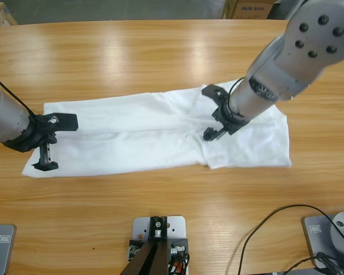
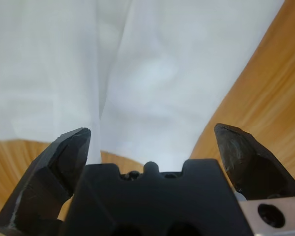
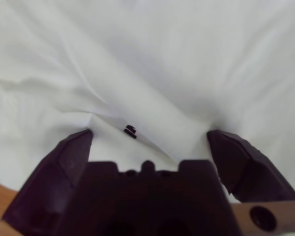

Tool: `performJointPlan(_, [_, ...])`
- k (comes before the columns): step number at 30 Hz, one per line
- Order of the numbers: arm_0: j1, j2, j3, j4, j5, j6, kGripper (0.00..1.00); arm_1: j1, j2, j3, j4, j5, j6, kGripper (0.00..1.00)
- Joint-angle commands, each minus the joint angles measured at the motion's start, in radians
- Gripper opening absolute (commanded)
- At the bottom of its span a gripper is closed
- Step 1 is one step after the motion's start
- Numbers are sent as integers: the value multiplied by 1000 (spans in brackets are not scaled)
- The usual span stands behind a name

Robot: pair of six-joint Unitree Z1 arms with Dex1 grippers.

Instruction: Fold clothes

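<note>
The clothes are one white T-shirt (image 1: 137,134) lying flat across the table as a long band, its wider end at the right. My left gripper (image 1: 54,144) stands open over the shirt's left end; in the left wrist view (image 2: 155,142) its jaws straddle white cloth (image 2: 162,73) near the fabric's edge. My right gripper (image 1: 213,113) is open too and presses down on the shirt right of its middle. In the right wrist view (image 3: 152,142) the cloth (image 3: 152,59) puckers between the jaws, with a small dark mark (image 3: 130,131) on it.
Bare wooden table (image 1: 160,51) surrounds the shirt on all sides. Cardboard boxes (image 1: 249,8) stand beyond the far edge. A black cable (image 1: 275,220) loops over the near right part of the table.
</note>
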Motion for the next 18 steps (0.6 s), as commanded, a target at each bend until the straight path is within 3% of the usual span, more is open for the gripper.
performJointPlan(1, [156, 0, 4, -94, -102, -188, 1000, -35, -130, -11, 92, -22, -4, 959])
performJointPlan(7, [271, -88, -31, -93, -182, -305, 1000, -35, -415, -125, 245, -28, 12, 959])
performJointPlan(11, [293, -34, -42, -83, -233, -96, 995, -53, -413, -111, 278, 20, 8, 959])
performJointPlan(14, [264, 88, -163, -7, -303, -49, 959, -53, -413, -75, 274, 24, 7, 959])
performJointPlan(18, [278, 170, -259, 56, -292, -43, 959, -59, -416, -33, 259, 24, 4, 959])
